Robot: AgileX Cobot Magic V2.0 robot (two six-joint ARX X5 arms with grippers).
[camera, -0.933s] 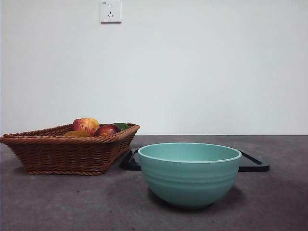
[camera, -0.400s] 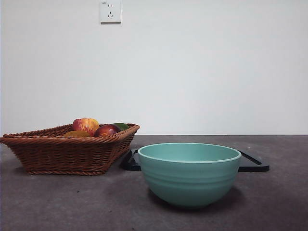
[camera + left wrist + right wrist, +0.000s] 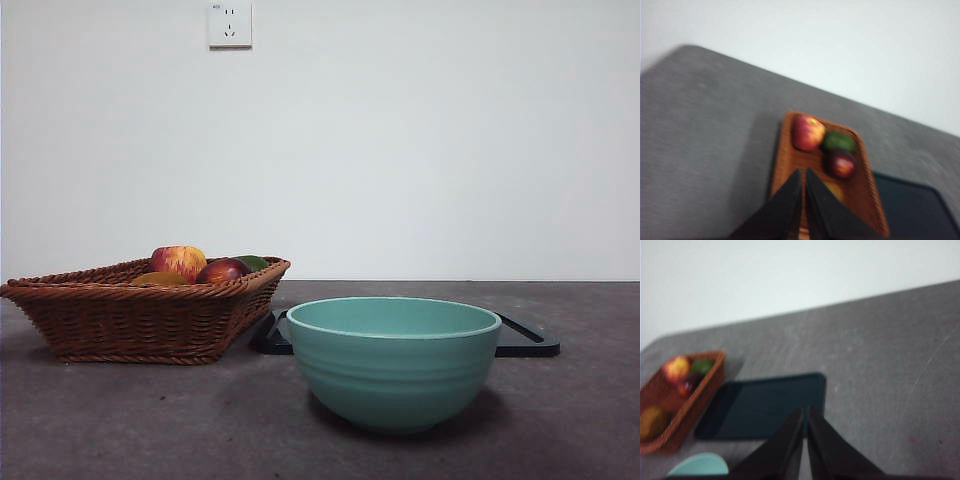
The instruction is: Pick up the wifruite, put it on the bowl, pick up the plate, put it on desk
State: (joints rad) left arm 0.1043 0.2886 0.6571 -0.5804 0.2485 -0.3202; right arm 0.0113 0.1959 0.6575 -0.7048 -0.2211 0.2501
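Note:
The wifruite (image 3: 158,279) lies in a wicker basket (image 3: 140,320) at the left, only its brownish-orange top showing over the rim. In the left wrist view the wifruite (image 3: 835,190) is partly behind my left gripper (image 3: 804,173), which hovers shut and empty short of the basket (image 3: 782,150). The mint-green ribbed bowl (image 3: 393,362) stands empty in the middle of the desk (image 3: 120,420). Behind it lies a flat black plate (image 3: 525,340). My right gripper (image 3: 805,411) hangs shut and empty short of the plate (image 3: 765,405); the wifruite (image 3: 652,423) and the bowl's rim (image 3: 699,464) show too.
The basket also holds a red-and-yellow apple (image 3: 179,260), a dark red fruit (image 3: 222,270) and a green fruit (image 3: 253,262). A white wall with a socket (image 3: 229,24) stands behind the desk. Neither arm shows in the front view.

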